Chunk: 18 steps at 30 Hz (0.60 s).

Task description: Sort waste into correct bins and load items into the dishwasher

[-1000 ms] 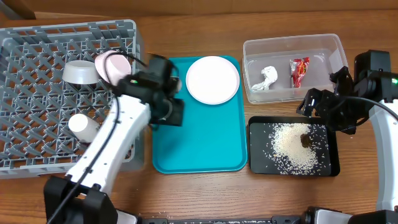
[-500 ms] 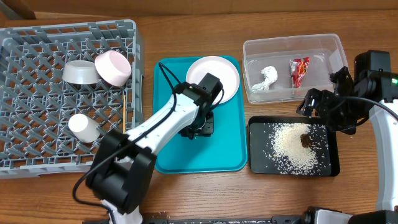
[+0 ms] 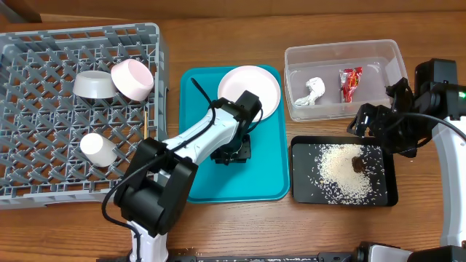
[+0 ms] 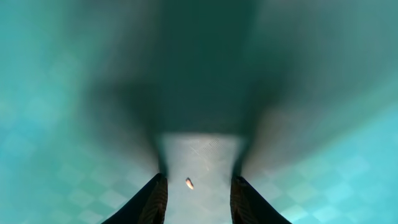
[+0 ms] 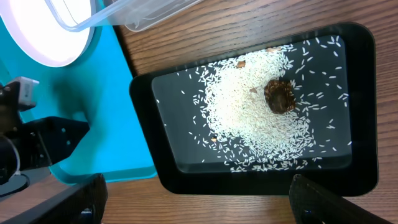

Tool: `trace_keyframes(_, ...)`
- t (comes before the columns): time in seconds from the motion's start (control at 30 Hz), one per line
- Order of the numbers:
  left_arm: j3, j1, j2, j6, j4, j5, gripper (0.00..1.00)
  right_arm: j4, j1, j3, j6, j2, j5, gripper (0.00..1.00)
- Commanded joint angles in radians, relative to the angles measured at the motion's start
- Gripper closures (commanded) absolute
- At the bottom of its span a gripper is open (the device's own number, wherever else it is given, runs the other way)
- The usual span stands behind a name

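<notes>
Teal tray (image 3: 247, 182) — I'm seeing the L gripper (image 3: 231, 151) hanging low over it, just below the plate (image 3: 249, 92). Wrist cam is showing its fingers (image 4: 152, 200) parted, gripping nothing, one rice grain (image 4: 188, 182) lying between them. R gripper (image 3: 378, 125) is hovering by the black tray (image 3: 302, 193), jaws spread, empty. Rice (image 3: 341, 173) and lump (image 3: 358, 164) are sitting in that tray; tissue (image 3: 313, 91) and wrapper (image 3: 350, 81) in the tub (image 3: 342, 48). Grey bowl (image 3: 95, 84), pink bowl (image 3: 132, 80) and cup (image 3: 98, 149) are resting in the rack (image 3: 44, 109).
</notes>
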State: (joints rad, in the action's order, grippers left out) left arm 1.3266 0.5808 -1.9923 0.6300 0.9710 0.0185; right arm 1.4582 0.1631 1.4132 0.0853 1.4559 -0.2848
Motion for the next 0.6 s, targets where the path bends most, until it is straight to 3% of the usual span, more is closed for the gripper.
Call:
trace_keyframes(0.0, 0.015, -0.005, -0.015, 0.014, -0.003, 0.008, 0.65, -0.005, 0.001, 0.019, 0.003, -0.008, -0.008, 0.05)
trace_keyframes(0.4, -0.007, -0.006, -0.015, 0.014, -0.013, 0.03, 0.66, -0.004, 0.001, 0.019, 0.003, -0.008, -0.008, 0.05)
trace_keyframes(0.57, -0.017, -0.006, -0.015, 0.013, -0.018, -0.004, 0.75, -0.004, 0.001, 0.019, 0.003, -0.008, -0.008, 0.05)
